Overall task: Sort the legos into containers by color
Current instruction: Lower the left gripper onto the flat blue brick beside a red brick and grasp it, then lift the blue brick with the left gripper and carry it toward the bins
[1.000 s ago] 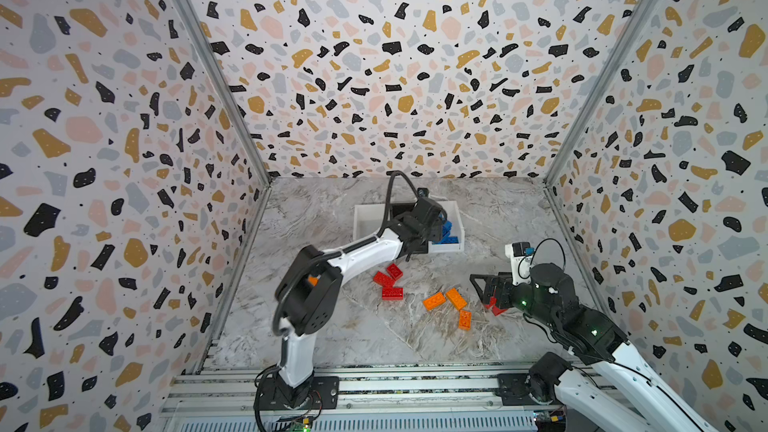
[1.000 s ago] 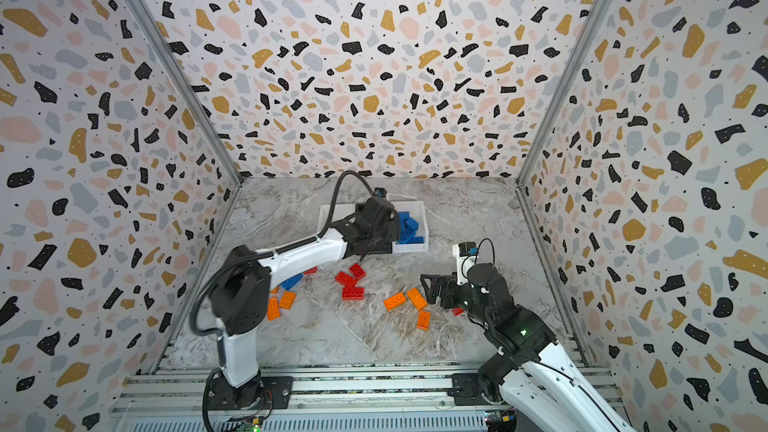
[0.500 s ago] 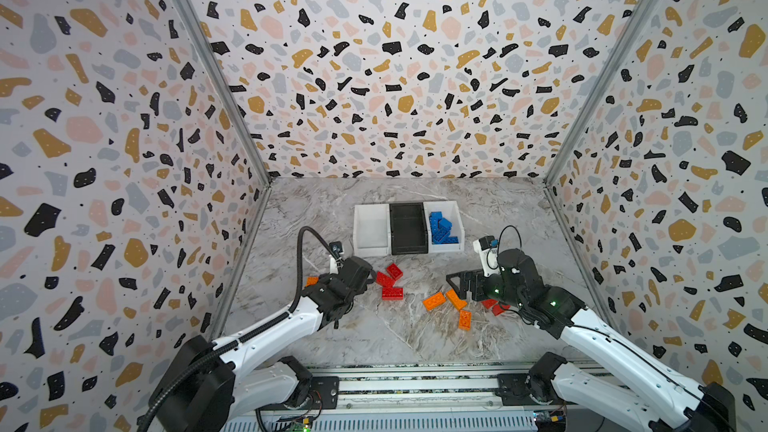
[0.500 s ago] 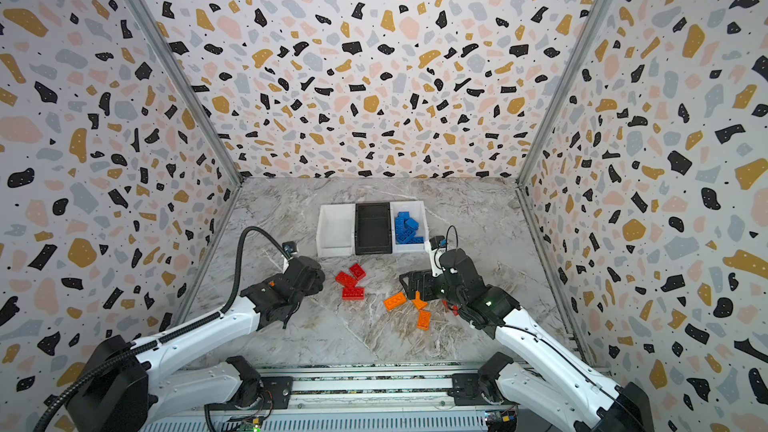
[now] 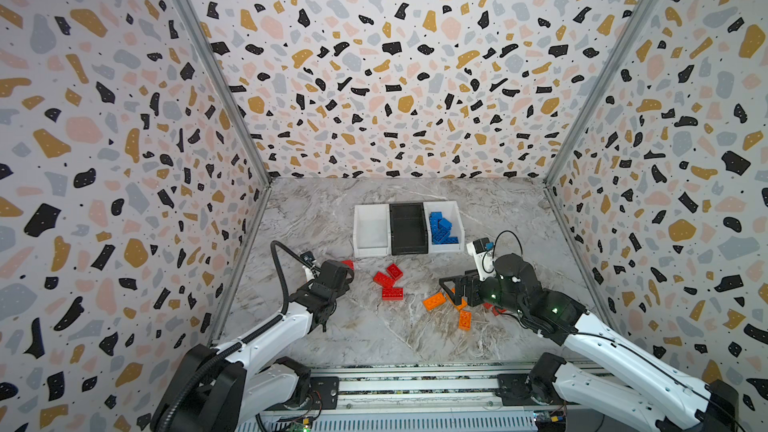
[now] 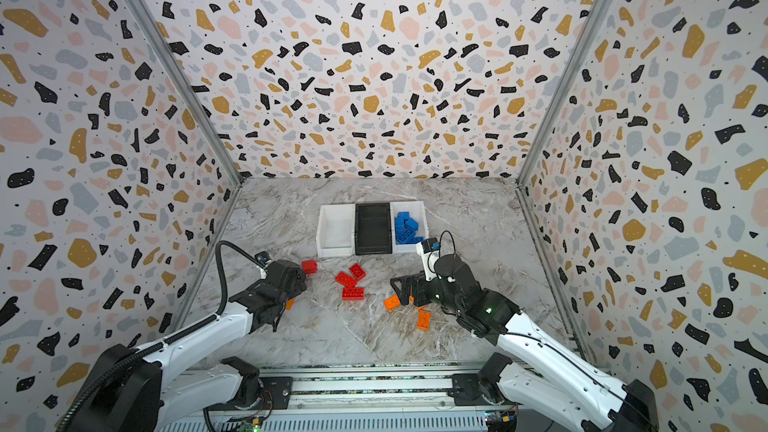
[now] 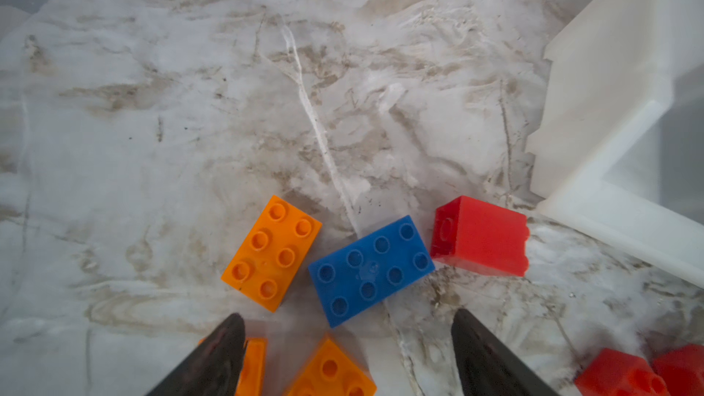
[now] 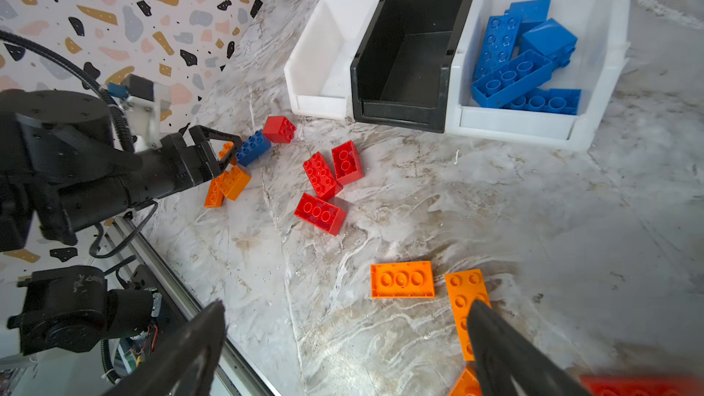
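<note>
Since a second ago the left arm has swung back from the bins to the left-hand cluster. The left fingers (image 7: 224,360) have spread and stand apart, empty, low over the marbled surface (image 7: 190,108). Just ahead of their tips, centred on the gap, lies a loose blue oblong studded plastic brick (image 7: 371,270), studs up. Its long axis is skewed, nearer to the line joining the tips than square to it, so a wrist turn looks needed. An orange oblong brick (image 7: 272,253) and a red brick on its side (image 7: 480,236) crowd its ends. The right fingers (image 8: 503,344), also wide apart and empty, hover over other orange bricks, so the left arm is nearer. The white plastic bin holding blue bricks (image 8: 514,123) ends the row.
</note>
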Available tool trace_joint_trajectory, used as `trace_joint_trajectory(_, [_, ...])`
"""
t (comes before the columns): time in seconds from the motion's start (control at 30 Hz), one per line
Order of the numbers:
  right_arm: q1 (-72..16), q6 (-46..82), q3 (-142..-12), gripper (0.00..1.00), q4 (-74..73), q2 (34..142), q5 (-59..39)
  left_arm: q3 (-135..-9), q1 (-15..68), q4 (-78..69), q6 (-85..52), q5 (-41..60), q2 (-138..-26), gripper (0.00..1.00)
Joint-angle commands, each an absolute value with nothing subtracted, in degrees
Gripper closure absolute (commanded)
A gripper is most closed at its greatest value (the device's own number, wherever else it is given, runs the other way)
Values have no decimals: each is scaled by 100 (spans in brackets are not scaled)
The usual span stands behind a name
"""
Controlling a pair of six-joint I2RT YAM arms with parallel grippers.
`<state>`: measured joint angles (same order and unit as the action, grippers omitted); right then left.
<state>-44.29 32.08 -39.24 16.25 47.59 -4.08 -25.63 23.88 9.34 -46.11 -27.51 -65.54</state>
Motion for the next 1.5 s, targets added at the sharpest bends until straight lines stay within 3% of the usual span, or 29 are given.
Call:
trace_joint_trajectory(0.0, [-4457, 3244, -4006, 1, 1828, 4558, -212, -2589, 2292, 536, -4564, -2530, -6763, 14])
trace_joint_trajectory(0.8, [-4447, 3086, -3780, 1, 1774, 4580, 4, -3243, 1945, 93, -4369, -2098, -8297, 14])
trace_joint_trajectory(1.47, [-4404, 2972, -3823, 1, 1578, 4915, -140, -3751, 1939, 441, -3865, -2150, -9069, 27])
